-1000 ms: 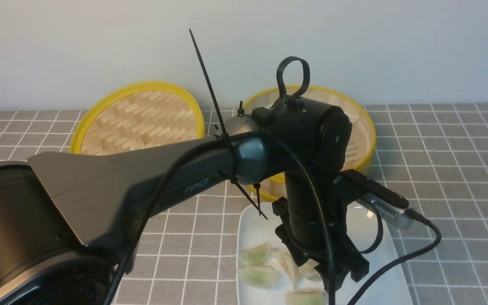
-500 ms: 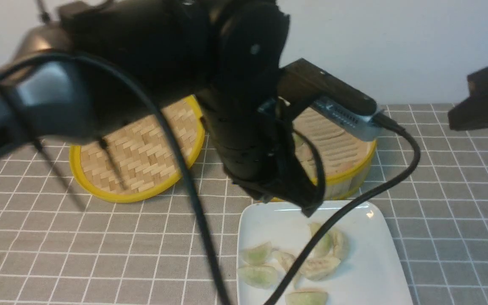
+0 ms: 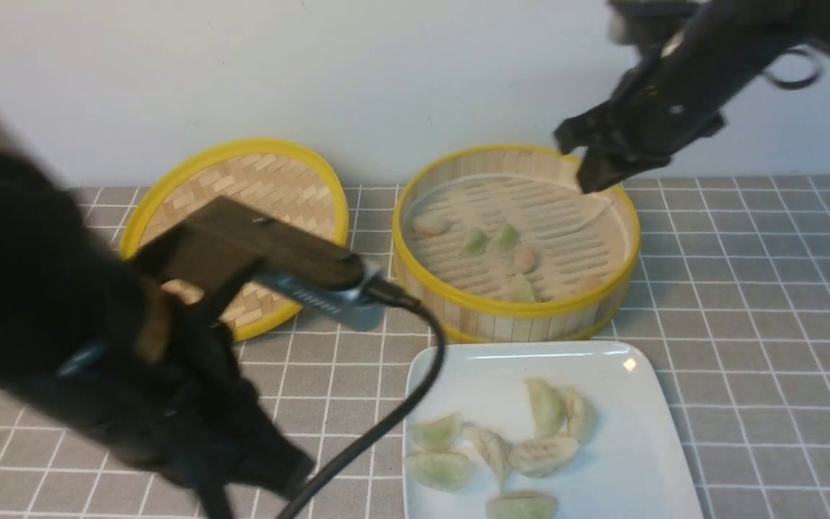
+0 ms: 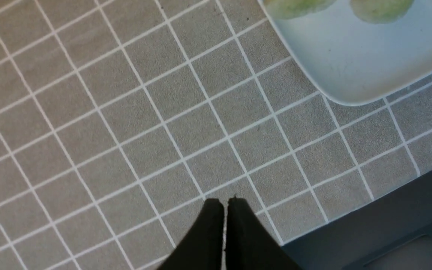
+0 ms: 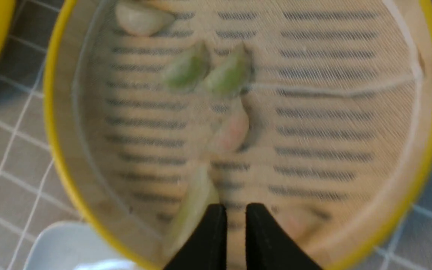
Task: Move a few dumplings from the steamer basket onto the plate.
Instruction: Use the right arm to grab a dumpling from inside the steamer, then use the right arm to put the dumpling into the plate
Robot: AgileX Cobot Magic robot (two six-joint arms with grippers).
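The steamer basket [image 3: 516, 310] stands at the back centre and holds several dumplings [image 3: 505, 236]. The white plate [image 3: 624, 461] lies in front of it with several dumplings [image 3: 541, 454] on it. My left gripper [image 3: 264, 472], blurred, is low at the front left, beside the plate; in the left wrist view it [image 4: 225, 202] is shut and empty over the tablecloth. My right gripper [image 3: 591, 176] hangs above the basket's back right rim. In the right wrist view it [image 5: 236, 208] is narrowly open and empty above the basket floor, a pale dumpling [image 5: 193, 202] just beside one finger.
The flat woven lid [image 3: 242, 180] leans at the back left. The grey tiled cloth covers the table; its front edge [image 4: 369, 232] shows close to my left gripper. The plate's corner [image 4: 351, 67] lies near it. A black cable [image 3: 400, 411] trails from the left wrist.
My left arm has pulled back from over the plate to the front left. My right arm has come in from the right to above the basket.
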